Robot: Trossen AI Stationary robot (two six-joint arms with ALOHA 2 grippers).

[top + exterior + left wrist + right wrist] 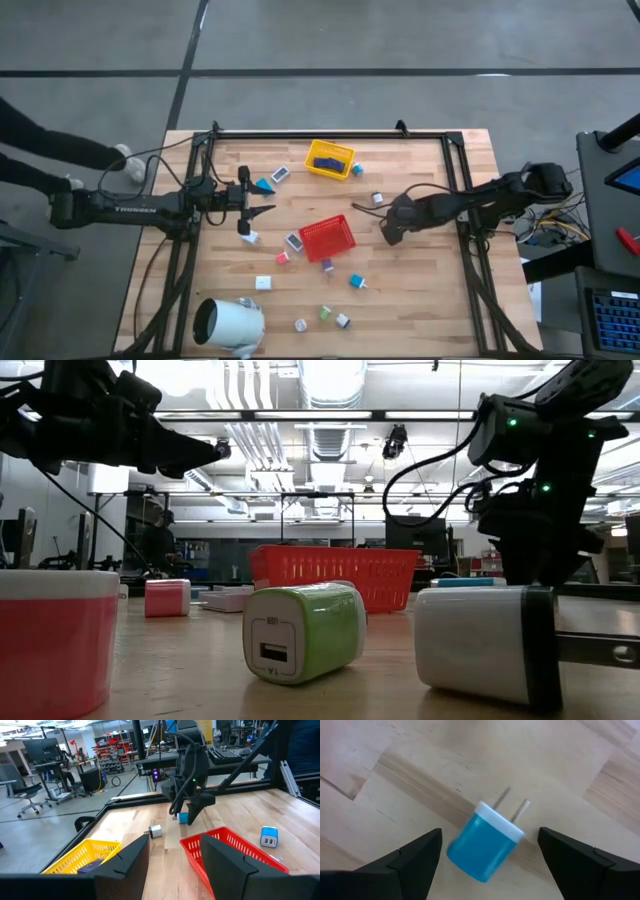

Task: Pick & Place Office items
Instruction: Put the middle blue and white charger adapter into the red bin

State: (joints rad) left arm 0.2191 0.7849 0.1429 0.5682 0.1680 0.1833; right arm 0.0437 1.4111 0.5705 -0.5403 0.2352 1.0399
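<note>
We see the right end effector (487, 855) spread wide above a blue charger (482, 845) lying on the counter (430, 290) just right of the red tray (327, 238) — lined up to straddle it; the left end effector (262, 211), part-open and empty, waits left of that tray

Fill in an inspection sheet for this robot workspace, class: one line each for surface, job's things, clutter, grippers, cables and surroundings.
Surface: wooden table inside a black frame.
Job's things: small charger-like blocks scattered across the table; a teal block lies on the wood between the right gripper's fingers; a dark one sits in the yellow tray; the red tray looks empty.
Clutter: large white cylinder lying near the front left corner.
Grippers: left gripper open, holding nothing, left of the red tray; right gripper open over the teal block.
Cables: wires run along both arms.
Surroundings: workshop benches and shelves; a person's legs at the left edge.
</note>
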